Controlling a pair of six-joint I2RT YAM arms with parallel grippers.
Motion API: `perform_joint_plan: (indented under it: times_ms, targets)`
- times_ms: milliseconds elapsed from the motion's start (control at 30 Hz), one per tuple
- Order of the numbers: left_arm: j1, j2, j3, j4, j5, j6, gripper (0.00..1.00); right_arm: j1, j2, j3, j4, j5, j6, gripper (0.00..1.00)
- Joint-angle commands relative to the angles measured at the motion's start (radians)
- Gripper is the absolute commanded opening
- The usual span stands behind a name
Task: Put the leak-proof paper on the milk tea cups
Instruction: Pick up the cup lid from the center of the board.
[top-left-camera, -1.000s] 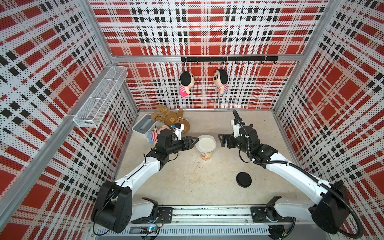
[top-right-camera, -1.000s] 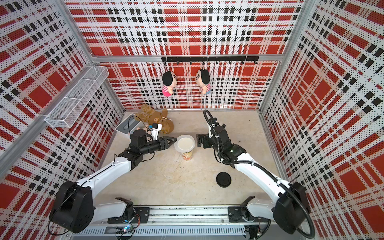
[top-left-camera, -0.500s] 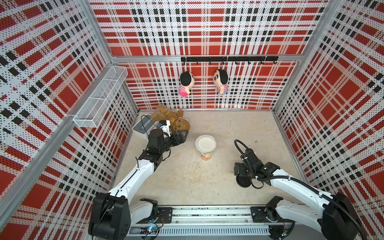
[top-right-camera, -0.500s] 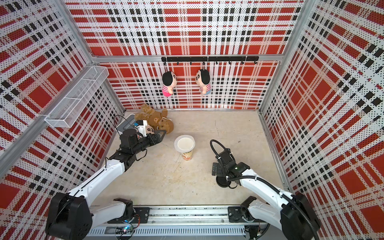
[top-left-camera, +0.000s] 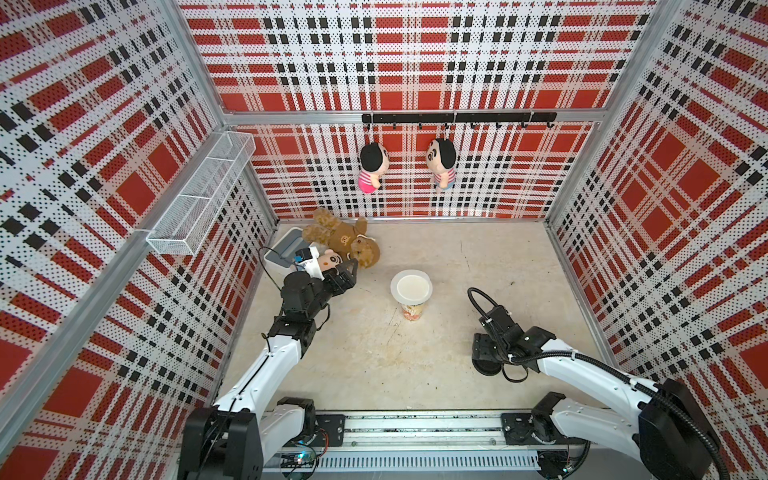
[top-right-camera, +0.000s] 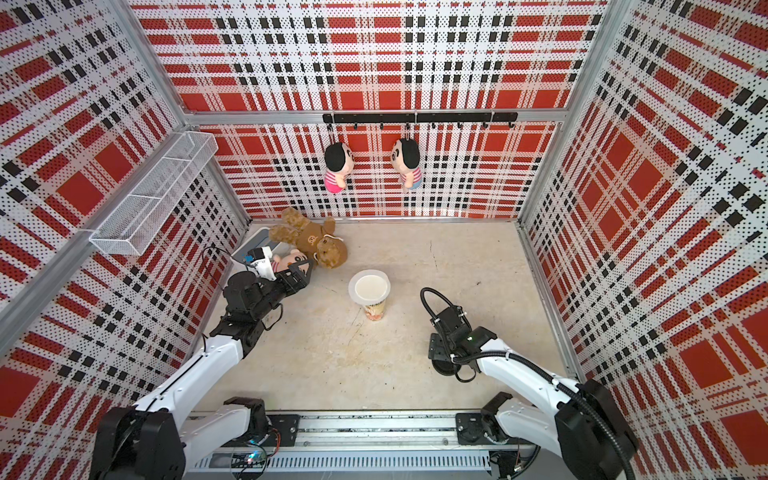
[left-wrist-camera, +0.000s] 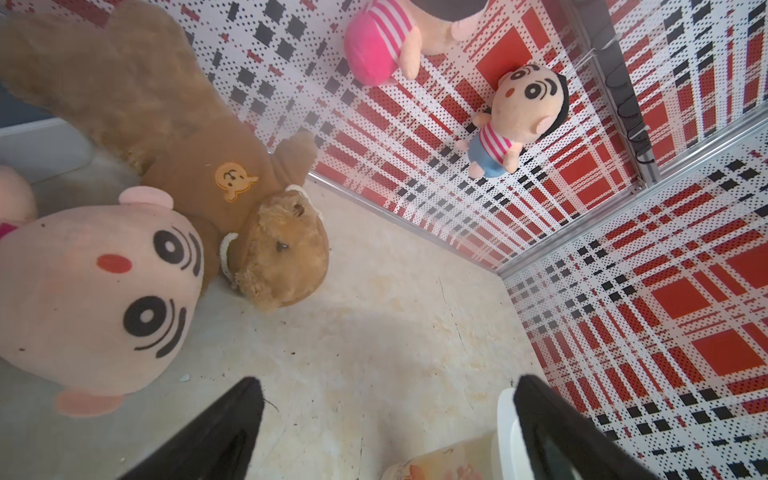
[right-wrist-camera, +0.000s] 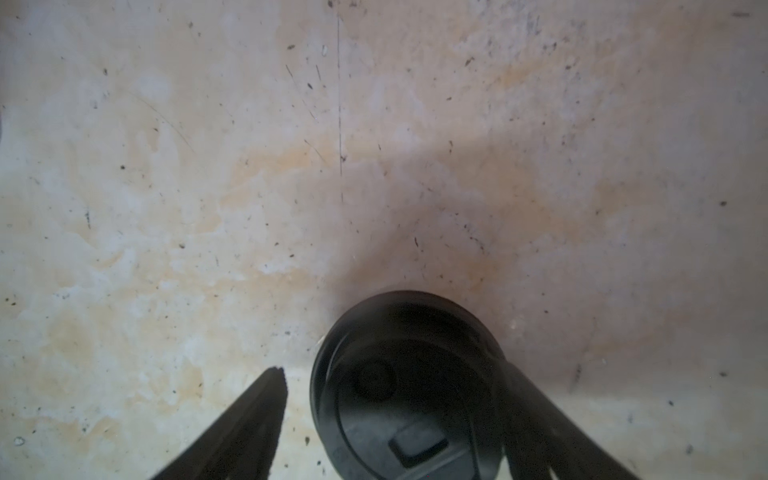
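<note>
- left gripper (left-wrist-camera: 388, 386) wide open — milk tea cup (top-left-camera: 412, 312) well off to the right of its tips, leak-proof paper (top-left-camera: 411, 286) lying over the mouth
- right gripper (right-wrist-camera: 395, 374) open, straddling the black lid (right-wrist-camera: 415, 332), cup well apart

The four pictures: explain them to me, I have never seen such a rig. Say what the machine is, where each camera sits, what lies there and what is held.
Two white robot arms, the left arm and the right arm, each end in a black two-fingered gripper. Both top views look down from one camera head overhead; the other two come from a camera on each wrist. On the table stands a printed paper cup with the thin white leak-proof paper over its mouth. A black round lid lies flat near the right arm. A brown teddy, a pink plush and a white box sit in a far corner. Nothing is held: the left gripper is wide open above bare table; the right gripper is open, its fingers either side of the lid.
</note>
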Motion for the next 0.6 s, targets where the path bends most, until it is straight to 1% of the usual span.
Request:
perform_joint_plan:
  times_ms: [0, 167, 267, 467, 567]
  targets:
    - [0.003, 0.02, 0.017, 0.046, 0.034, 0.01, 0.98, 0.014, -0.019, -0.006, -0.026, -0.013, 0.03, 0.8]
    - [-0.003, 0.043, 0.029, 0.04, 0.054, 0.02, 0.98, 0.036, 0.003, 0.008, -0.055, 0.0, 0.039, 0.79]
    - [-0.008, 0.048, 0.031, 0.036, 0.053, 0.026, 0.98, 0.05, 0.019, 0.029, -0.086, 0.013, 0.033, 0.8]
    - [-0.009, 0.054, 0.046, 0.017, 0.051, 0.041, 1.0, 0.066, 0.055, 0.042, -0.098, -0.004, 0.017, 0.81]
    - [-0.009, 0.058, 0.052, 0.005, 0.04, 0.05, 1.0, 0.068, 0.068, 0.037, -0.088, -0.005, 0.009, 0.77]
